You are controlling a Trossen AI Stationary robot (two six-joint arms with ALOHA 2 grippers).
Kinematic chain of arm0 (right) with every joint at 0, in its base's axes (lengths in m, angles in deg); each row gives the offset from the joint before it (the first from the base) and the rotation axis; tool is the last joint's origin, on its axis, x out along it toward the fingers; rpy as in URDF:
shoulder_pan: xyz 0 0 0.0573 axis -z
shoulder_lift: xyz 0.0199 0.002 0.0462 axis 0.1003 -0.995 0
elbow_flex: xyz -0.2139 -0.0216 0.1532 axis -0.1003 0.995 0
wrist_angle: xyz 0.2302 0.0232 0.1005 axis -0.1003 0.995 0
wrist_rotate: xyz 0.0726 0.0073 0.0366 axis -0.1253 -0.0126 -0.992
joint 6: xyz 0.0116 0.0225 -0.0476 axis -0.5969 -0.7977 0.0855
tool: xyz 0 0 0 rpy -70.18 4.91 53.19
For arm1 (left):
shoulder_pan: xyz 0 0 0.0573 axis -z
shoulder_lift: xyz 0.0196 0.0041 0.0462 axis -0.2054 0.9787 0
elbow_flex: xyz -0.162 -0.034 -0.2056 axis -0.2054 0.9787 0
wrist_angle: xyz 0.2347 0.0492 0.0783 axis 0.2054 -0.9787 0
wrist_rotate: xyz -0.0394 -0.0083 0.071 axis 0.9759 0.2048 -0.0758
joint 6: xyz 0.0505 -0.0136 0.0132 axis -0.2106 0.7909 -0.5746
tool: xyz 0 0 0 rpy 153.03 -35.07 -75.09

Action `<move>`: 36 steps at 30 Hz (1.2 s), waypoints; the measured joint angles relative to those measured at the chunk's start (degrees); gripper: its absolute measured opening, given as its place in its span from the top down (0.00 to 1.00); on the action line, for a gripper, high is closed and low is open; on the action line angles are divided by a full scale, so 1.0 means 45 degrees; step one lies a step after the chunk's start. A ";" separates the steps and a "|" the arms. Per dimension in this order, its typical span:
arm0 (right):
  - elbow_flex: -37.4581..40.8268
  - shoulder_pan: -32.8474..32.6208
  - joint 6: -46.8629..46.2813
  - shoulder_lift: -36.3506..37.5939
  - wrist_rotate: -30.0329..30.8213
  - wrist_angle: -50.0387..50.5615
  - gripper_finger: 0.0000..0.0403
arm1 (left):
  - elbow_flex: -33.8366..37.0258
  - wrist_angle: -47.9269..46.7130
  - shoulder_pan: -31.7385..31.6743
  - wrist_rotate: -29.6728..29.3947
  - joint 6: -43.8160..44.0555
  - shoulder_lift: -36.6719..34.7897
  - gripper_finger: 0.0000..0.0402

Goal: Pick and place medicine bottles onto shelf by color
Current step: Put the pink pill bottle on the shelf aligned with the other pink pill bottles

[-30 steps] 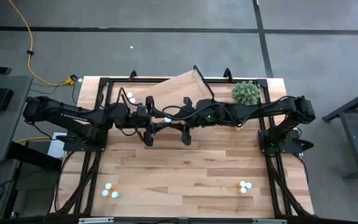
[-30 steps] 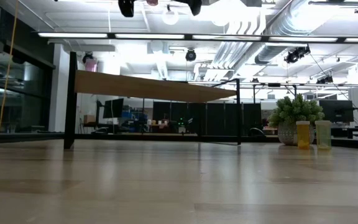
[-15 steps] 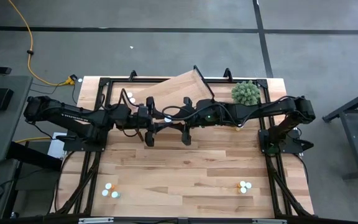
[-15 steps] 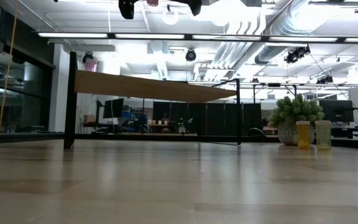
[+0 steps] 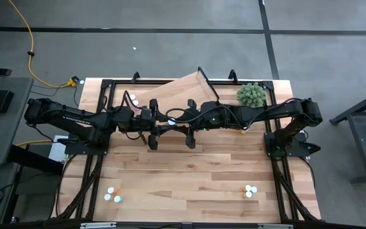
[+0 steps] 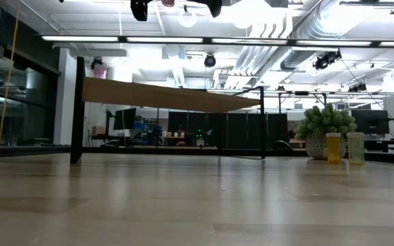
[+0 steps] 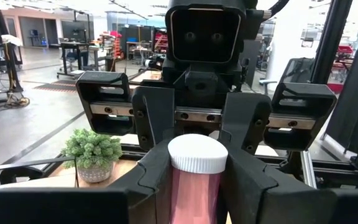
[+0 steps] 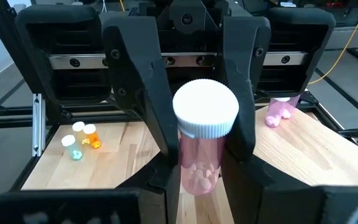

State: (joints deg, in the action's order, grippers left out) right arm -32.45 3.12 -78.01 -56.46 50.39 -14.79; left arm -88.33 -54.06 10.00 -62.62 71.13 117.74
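Clamped between both tools above the shelf: one pink bottle, caught from opposite sides near the middle of the tabletop.

Stands upright, long axis vertical, white ribbed cap on top, clear pink body below with small pale tablets showing through the wall. No label or writing visible on it.

Left tool partly closed, fingers pressed against the pink body on either side. Right tool likewise narrowed onto the same bottle, fingers flanking the lower body, with the left tool's fingers reaching in from the far side beside the cap. Held clear of the shelf plank, not resting on it.

Elsewhere on the plank: two white-capped bottles toward the left end, both of them pink in the right wrist view.

On the tabletop near the front edge: a small cluster at the left with orange and teal bodies, another cluster at the right. Beside the fuzzy green plant, in the low view, two more upright: one orange-yellow, one pale.

Pale lettering along the left arm, too small to read.
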 joint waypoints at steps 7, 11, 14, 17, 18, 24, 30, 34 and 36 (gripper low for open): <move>0.0000 0.0000 0.0307 0.0000 0.0005 0.0003 0.78 | 0.0000 0.0000 0.0000 -0.0021 -0.0021 0.0000 0.74; 0.0000 0.0005 0.0331 0.0000 0.0010 0.0003 0.78 | 0.0000 0.0000 0.0000 -0.0024 -0.0041 0.0000 0.74; 0.0000 0.0005 0.0332 0.0000 0.0016 0.0030 0.78 | 0.0000 -0.0005 0.0000 -0.0039 -0.0038 0.0000 0.74; 0.0000 0.0005 0.0332 0.0000 0.0063 0.0047 0.78 | 0.0000 -0.0010 0.0000 -0.0044 -0.0034 0.0000 0.74; 0.0000 0.0005 0.0332 0.0000 0.0065 0.0048 0.78 | 0.0000 -0.0010 0.0000 -0.0044 -0.0030 0.0000 0.74; 0.0000 0.0005 0.0281 -0.0005 0.0071 0.0064 0.72 | 0.0000 -0.0015 0.0000 -0.0044 0.0001 0.0005 0.74; 0.0000 0.0010 0.0327 -0.0005 0.0204 0.0086 0.58 | 0.0000 -0.0022 0.0010 -0.0033 0.0013 0.0005 0.74; -0.0008 0.0012 0.0334 0.0005 0.0504 0.0302 0.53 | 0.0000 -0.0119 0.0010 -0.0071 0.0005 0.0005 0.74; -0.0010 0.0010 0.0546 0.0034 0.0890 0.0566 0.52 | 0.0013 -0.0478 0.0005 -0.0388 -0.0093 -0.0142 0.74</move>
State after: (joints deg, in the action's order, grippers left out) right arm -32.49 3.17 -75.55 -56.31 54.39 -12.25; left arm -88.27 -56.22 10.02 -64.37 70.71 117.11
